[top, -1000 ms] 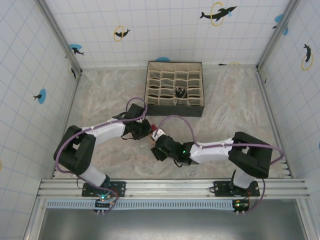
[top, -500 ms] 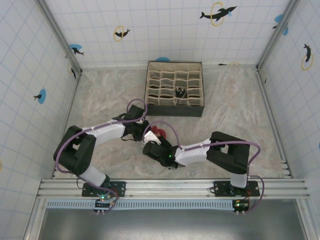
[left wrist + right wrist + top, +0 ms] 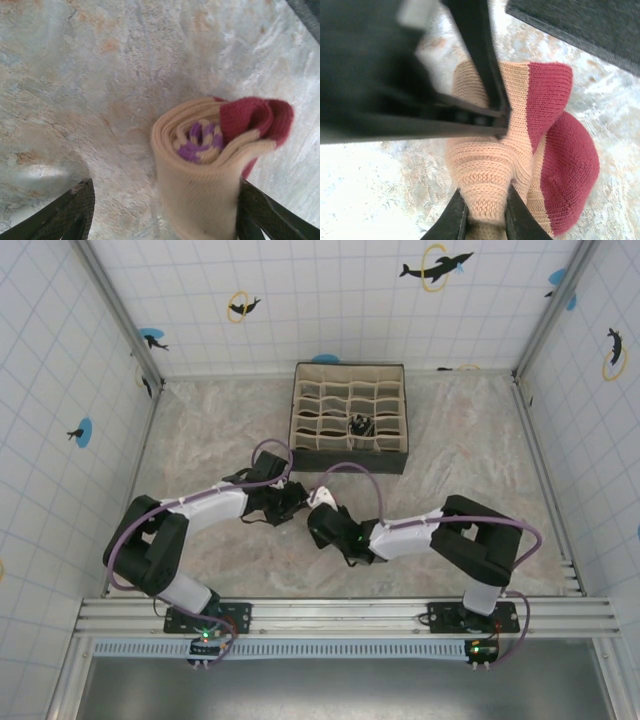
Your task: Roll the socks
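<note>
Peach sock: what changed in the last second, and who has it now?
The left end effector opened and let go of the rolled peach sock; the right end effector closed on its fabric. The divider box stayed put.

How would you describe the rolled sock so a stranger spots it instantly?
Find the gridded organizer at the table's far side. Just in front, the left end effector straddles a sock. It is a peach roll with a dark red end and purple stripes inside.
</note>
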You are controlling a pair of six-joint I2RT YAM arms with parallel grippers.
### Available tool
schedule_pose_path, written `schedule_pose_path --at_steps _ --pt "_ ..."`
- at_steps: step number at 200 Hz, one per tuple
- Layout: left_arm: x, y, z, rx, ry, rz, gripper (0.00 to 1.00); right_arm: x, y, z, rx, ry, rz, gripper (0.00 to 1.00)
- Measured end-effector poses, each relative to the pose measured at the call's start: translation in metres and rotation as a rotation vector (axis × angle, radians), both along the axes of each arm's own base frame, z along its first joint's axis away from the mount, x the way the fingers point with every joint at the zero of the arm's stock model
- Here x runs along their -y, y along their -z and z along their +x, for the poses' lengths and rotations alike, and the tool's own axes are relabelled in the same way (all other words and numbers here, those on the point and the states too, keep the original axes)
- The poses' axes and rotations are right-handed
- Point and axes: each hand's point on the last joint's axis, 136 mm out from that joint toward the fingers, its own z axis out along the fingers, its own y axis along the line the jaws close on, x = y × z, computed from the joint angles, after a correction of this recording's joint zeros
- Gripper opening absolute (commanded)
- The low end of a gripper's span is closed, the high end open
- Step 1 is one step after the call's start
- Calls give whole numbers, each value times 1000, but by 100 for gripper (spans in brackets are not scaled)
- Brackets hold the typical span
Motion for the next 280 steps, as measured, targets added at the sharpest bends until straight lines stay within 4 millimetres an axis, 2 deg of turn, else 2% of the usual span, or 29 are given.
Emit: schedule_pose_path --at_steps 50,108,151,207,257,280 --pt "6 -19 0 81 17 -83 73 28 1 18 -200 86 270 0" --pt "18 -33 6 144 50 -156 70 45 2 21 -426 127 544 0" --pt "22 -17 5 126 62 -146 68 49 2 20 -537 162 639 0" --pt "46 5 -10 101 138 -130 63 51 5 17 -631 212 717 0" --pt "53 2 1 179 115 -153 64 57 7 12 -697 266 785 3" --pt "57 5 7 190 104 -168 60 59 8 9 -716 285 809 4"
